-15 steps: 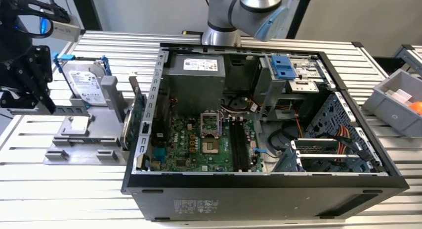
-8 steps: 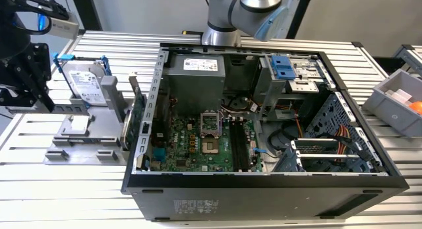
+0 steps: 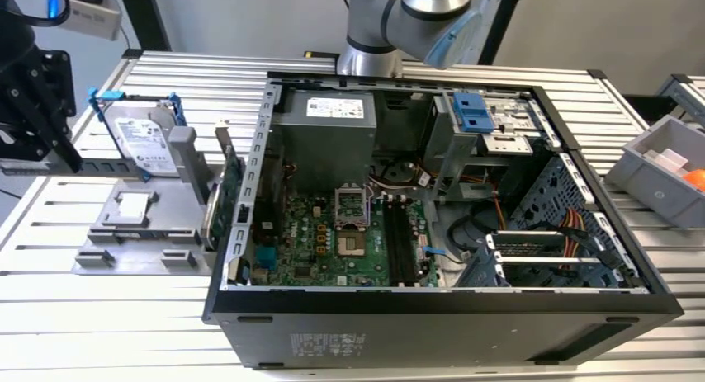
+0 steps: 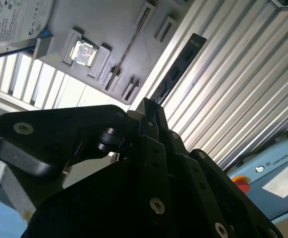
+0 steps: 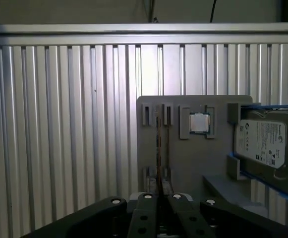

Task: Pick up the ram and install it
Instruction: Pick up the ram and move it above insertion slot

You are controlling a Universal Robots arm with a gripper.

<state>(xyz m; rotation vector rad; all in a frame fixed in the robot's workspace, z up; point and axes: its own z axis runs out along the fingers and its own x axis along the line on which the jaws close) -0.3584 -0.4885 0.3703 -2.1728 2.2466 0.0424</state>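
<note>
Tool (image 4: pixel 149 108) clamped shut on the ram (image 4: pixel 177 69), held clear above the grey holder tray (image 5: pixel 193 163) on the ribbed counter (image 5: pixel 59 124)

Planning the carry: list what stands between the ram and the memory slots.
The claw holds the ram. Between it and the memory slots stand the hard drive, the upright green card and the case wall; the slots themselves lie uncovered.

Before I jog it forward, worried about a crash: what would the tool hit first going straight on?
The ram in the tool leads and would probably meet the grey holder; depth is unclear.
</note>
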